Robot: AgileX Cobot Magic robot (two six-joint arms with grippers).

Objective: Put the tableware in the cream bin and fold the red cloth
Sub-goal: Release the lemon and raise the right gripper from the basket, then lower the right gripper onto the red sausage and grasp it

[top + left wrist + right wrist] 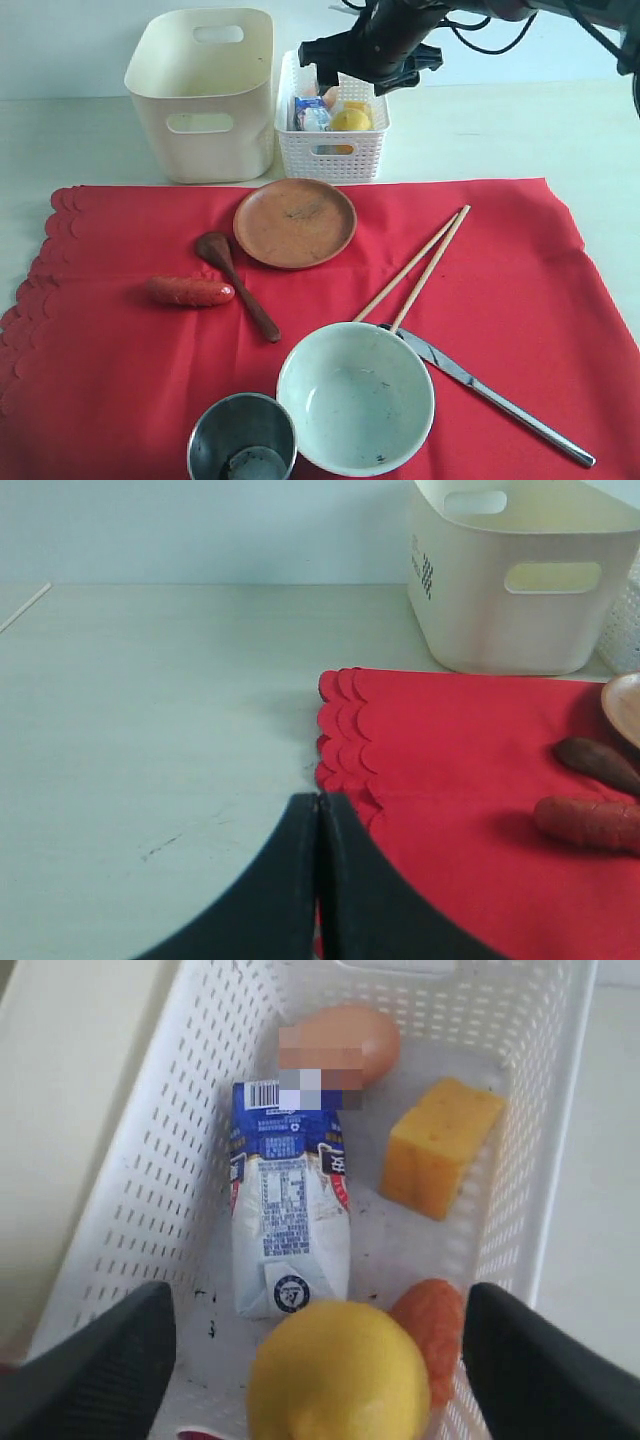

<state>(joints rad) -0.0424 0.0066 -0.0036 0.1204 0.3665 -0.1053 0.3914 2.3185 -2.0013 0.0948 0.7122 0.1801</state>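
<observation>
The red cloth (500, 270) lies flat on the table. On it are the brown plate (295, 222), the wooden spoon (237, 280), the chopsticks (415, 265), the steel knife (490, 395), the pale green bowl (355, 397) and the steel cup (242, 440). Behind the cloth stands the cream bin (205, 95), with nothing showing inside it. My right gripper (375, 60) hovers open over the white basket (335, 150); a lemon (340, 1375) lies below its spread jaws, untouched. Shut and holding nothing, my left gripper (318, 800) is held in the air above the table.
A sausage (190, 291) lies on the cloth beside the spoon. The white basket holds a milk carton (290, 1200), an egg (335, 1045), a cheese block (443, 1145) and an orange piece (430, 1335). Bare table (150, 710) stretches beyond the cloth's scalloped edge.
</observation>
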